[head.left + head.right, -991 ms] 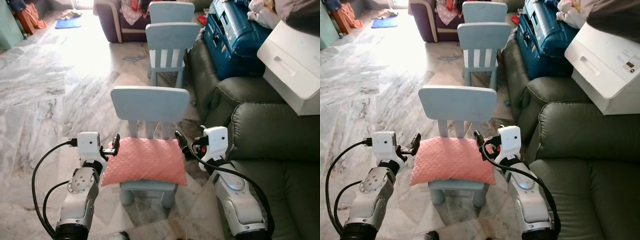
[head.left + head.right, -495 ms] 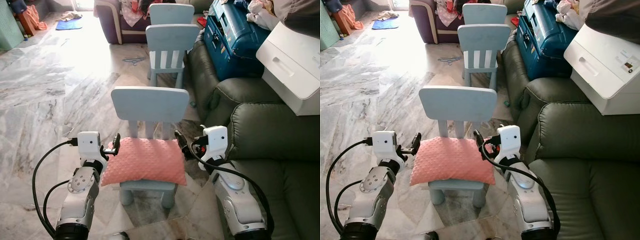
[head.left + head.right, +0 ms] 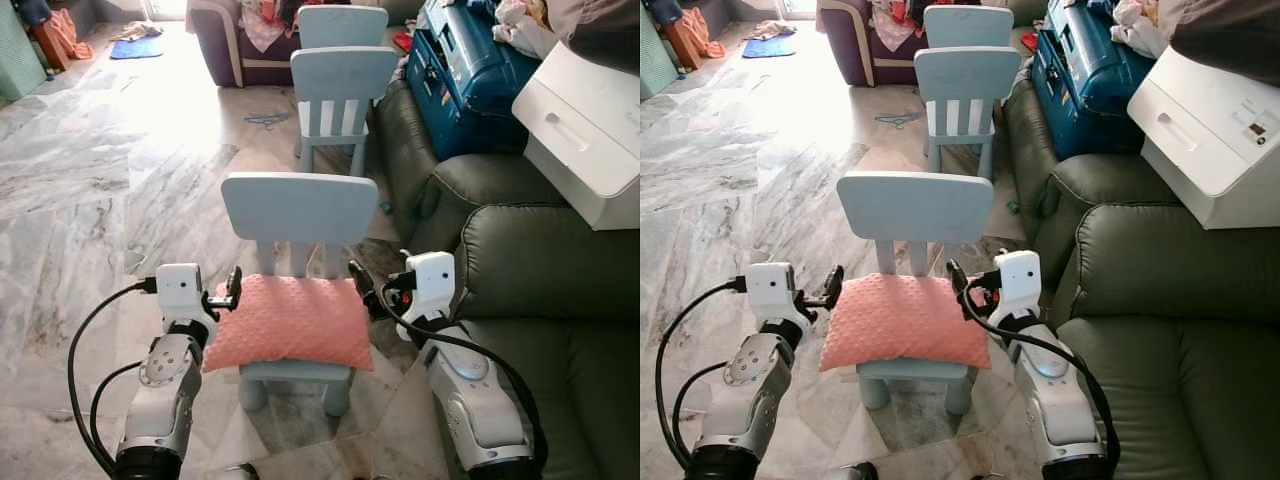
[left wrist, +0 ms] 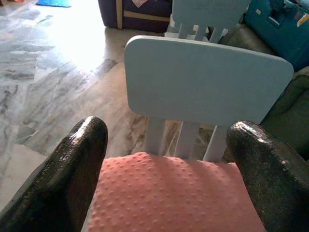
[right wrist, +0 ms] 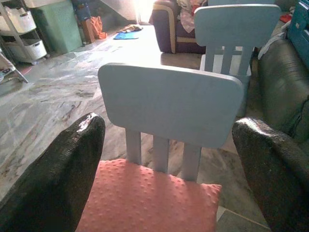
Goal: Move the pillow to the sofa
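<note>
A pink dotted pillow (image 3: 292, 322) lies on the seat of a small light-blue chair (image 3: 298, 208) right in front of me. My left gripper (image 3: 232, 285) is at the pillow's left edge, open, with its fingers (image 4: 72, 179) spread wide in the air short of the pillow (image 4: 174, 193). My right gripper (image 3: 360, 285) is at the pillow's right rear corner, also open, and the pillow (image 5: 149, 200) lies beyond and below its fingers (image 5: 53, 179). The dark grey-green sofa (image 3: 545, 270) stands just to my right, its seat cushion beside my right arm.
Two more blue chairs (image 3: 343, 75) stand in a row behind the first. A blue suitcase (image 3: 470, 80) and a white appliance (image 3: 585, 125) rest on the sofa further back. A purple armchair (image 3: 240, 35) is at the far end. Marble floor (image 3: 90, 200) spreads to the left.
</note>
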Robot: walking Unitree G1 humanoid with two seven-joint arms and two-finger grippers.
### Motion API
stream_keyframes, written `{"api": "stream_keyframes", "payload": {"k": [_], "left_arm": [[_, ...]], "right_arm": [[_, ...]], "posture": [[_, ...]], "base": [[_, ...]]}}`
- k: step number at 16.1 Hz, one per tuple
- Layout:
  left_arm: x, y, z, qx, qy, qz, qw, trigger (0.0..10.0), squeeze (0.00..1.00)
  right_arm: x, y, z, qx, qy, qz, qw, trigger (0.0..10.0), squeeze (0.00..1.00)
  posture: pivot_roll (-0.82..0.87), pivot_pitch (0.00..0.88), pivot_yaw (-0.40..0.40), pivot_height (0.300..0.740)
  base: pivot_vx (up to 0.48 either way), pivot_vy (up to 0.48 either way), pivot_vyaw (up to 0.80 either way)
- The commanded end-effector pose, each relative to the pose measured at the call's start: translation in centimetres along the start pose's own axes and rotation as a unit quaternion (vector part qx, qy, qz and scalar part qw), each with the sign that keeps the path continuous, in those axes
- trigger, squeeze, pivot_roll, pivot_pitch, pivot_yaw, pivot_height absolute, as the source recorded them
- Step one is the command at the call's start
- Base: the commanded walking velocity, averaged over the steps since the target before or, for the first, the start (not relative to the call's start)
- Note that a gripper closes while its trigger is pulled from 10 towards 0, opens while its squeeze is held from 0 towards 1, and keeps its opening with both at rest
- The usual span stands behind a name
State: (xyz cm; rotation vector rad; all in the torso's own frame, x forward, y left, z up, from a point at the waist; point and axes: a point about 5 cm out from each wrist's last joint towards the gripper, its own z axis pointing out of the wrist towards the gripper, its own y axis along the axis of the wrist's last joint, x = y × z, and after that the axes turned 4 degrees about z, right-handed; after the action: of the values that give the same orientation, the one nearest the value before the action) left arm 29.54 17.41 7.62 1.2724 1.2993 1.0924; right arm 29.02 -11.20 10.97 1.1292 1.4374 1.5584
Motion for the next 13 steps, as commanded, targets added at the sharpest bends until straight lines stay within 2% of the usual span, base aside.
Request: {"api": "stream_keyframes", "payload": {"k": [1,5,9,13], "left_arm": [[0.26,-0.04,0.04,0.006,0.006,-0.006,1.000,10.0,0.00],[0.21,-0.07,0.05,0.010,0.006,-0.011,1.000,10.0,0.00],[0.21,-0.11,0.08,0.013,0.005,-0.011,1.000,10.0,0.00],[0.15,-0.03,0.09,0.010,0.002,-0.003,1.000,10.0,0.00]], "right_arm": [[-0.01,-0.14,-0.09,0.002,0.001,0.000,1.000,10.0,0.00],[-0.05,-0.12,-0.08,0.003,0.000,0.001,1.000,10.0,0.00],[-0.05,-0.11,-0.07,0.002,0.000,0.001,1.000,10.0,0.00],[-0.03,-0.14,-0.08,0.003,0.000,0.001,1.000,10.0,0.00]], "posture": [[-0.11,0.131,-0.015,0.740],[-0.11,0.131,-0.014,0.740],[-0.11,0.131,-0.013,0.740],[-0.11,0.132,-0.013,0.740]], "base": [[0.000,0.000,0.00],[0.000,0.000,0.00],[-0.060,0.397,0.00],[0.000,0.000,0.00]]}}
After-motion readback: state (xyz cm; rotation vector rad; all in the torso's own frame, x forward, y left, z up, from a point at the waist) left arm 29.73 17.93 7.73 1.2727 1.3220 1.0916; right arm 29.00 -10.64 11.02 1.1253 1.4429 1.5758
